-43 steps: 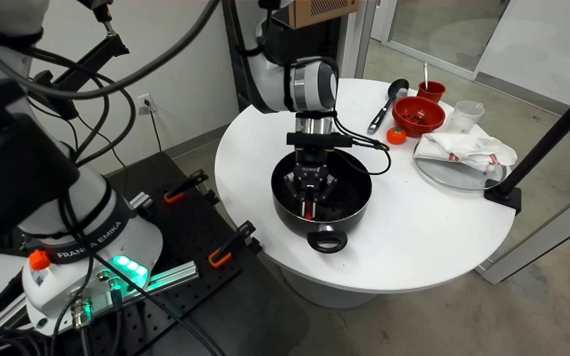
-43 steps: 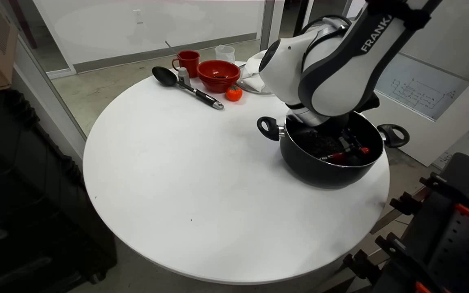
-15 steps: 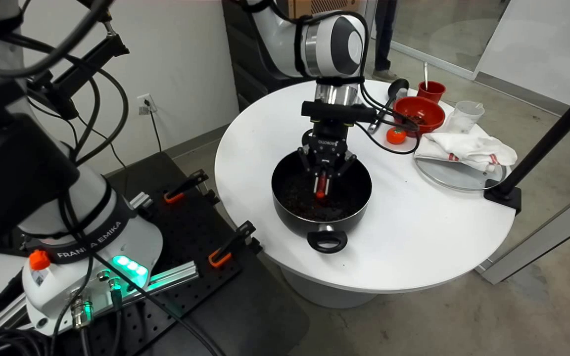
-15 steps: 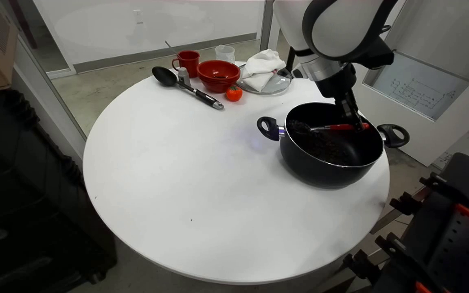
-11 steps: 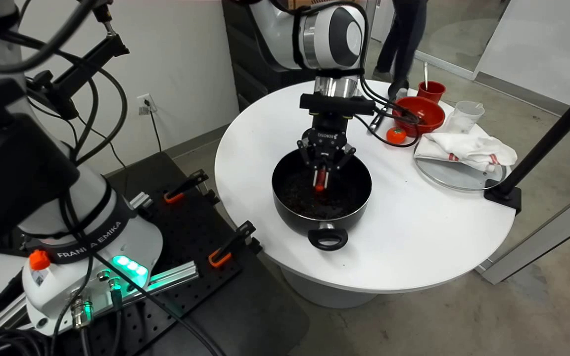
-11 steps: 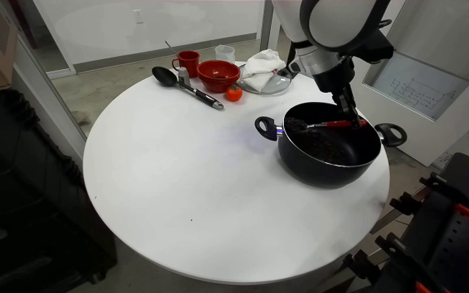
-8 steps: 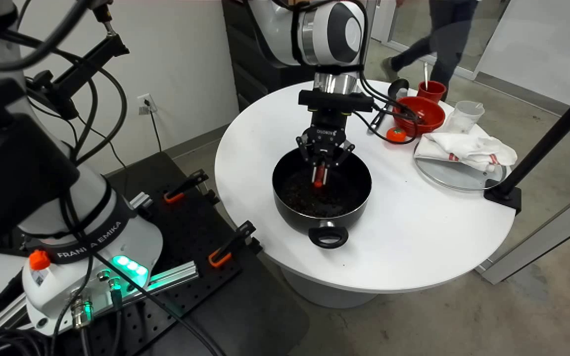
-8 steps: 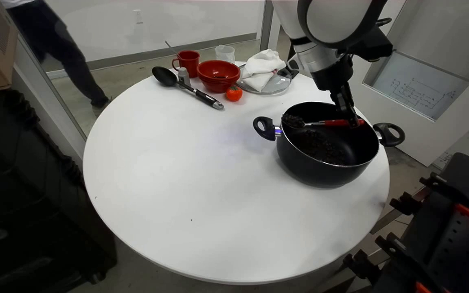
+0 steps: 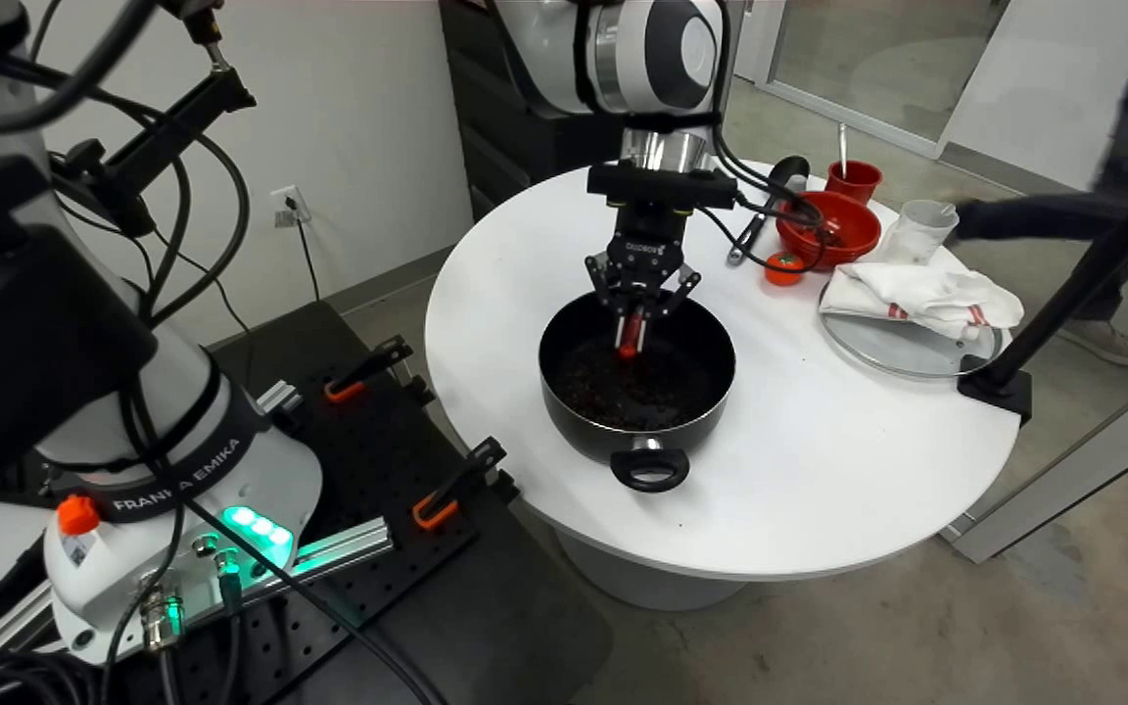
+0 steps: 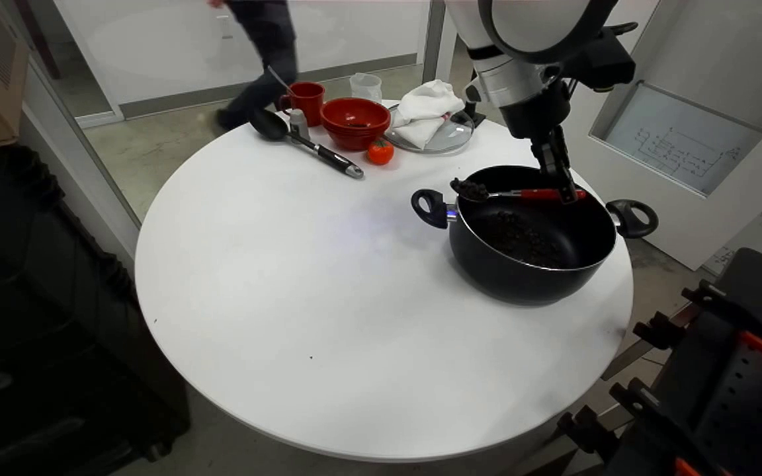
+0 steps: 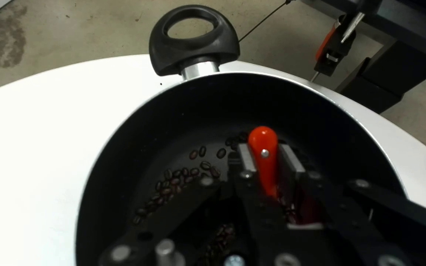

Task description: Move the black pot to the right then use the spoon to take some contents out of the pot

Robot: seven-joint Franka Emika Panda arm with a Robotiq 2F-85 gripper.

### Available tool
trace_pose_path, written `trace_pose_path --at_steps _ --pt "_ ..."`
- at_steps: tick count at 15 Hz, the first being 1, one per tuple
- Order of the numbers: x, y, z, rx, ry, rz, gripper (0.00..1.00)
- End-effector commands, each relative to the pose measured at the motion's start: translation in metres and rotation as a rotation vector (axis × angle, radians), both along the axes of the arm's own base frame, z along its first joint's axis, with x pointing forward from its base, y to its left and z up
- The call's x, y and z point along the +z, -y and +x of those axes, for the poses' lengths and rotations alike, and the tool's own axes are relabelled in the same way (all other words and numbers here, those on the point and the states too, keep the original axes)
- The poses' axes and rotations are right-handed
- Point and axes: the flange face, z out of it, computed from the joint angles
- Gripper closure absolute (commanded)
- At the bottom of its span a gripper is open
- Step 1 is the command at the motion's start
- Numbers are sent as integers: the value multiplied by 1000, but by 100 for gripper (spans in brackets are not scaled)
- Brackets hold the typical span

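The black pot [image 10: 530, 284] rests on the white table, its two loop handles pointing opposite ways. Dark beans [image 11: 172, 181] lie scattered across its floor in the wrist view. My gripper [image 9: 631, 341] points down over the pot, shut on the red handle of the spoon [image 10: 533, 194]. From the grip the spoon extends roughly level across the pot's opening in an exterior view. Its head carries a dark heap [image 10: 471, 190] and sits by the rim near one pot handle [image 10: 431, 208]. In the wrist view the handle's rounded red end [image 11: 263, 138] sticks out between the pads; the spoon's head is hidden there.
Stacked red bowls [image 10: 356, 125], a tomato [image 10: 380, 152], a red mug [image 10: 306, 106], a black long-handled utensil [image 10: 335, 158], a clear cup [image 9: 919, 230] and a white cloth [image 9: 921, 294] on a glass lid [image 9: 902, 360] stand along the table's far part. A person [image 10: 268, 49] walks behind.
My gripper has risen, lifting the spoon from deep in the pot to about rim height with a heap on its head. The pot has shifted very slightly. A person has walked past.
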Motion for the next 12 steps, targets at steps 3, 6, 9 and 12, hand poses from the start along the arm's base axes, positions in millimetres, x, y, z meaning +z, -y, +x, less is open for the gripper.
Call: trace_pose_path --at_steps 3,6,9,12 --pt "15 8 4 -33 13 9 95" --pt "23 16 12 -58 27 11 95" --pt "31 23 24 -93 46 14 95" --pt "36 29 36 -130 65 9 95"
